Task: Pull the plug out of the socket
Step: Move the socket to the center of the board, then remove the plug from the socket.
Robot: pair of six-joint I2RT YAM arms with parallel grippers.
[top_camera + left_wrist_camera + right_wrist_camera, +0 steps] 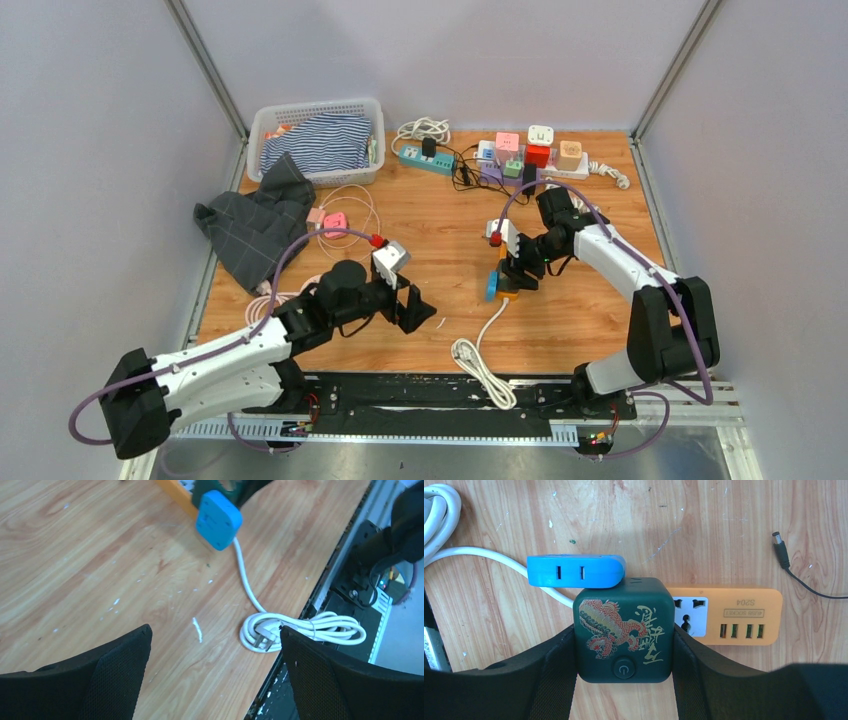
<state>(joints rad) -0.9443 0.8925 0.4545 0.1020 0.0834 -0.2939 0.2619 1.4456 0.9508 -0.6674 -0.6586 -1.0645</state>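
Observation:
A dark green cube plug [623,630] with a dragon print sits over one end of an orange socket strip [734,615]. Its pins are hidden. My right gripper [624,636] is shut on the cube, one finger on each side. In the top view the right gripper [515,268] is at the table's middle, over the orange strip [506,294]. A blue adapter [576,571] touches the cube's far side. My left gripper [418,308] is open and empty, to the left of the strip. Its view shows the blue adapter [218,519] ahead.
A coiled white cord [480,365] lies near the front edge, also in the left wrist view [300,630]. A basket of striped cloth [318,140], a dark cloth [255,220], a pink adapter [333,220], a teal strip [425,158] and cube adapters [530,155] lie behind. A black barrel plug [780,545] lies nearby.

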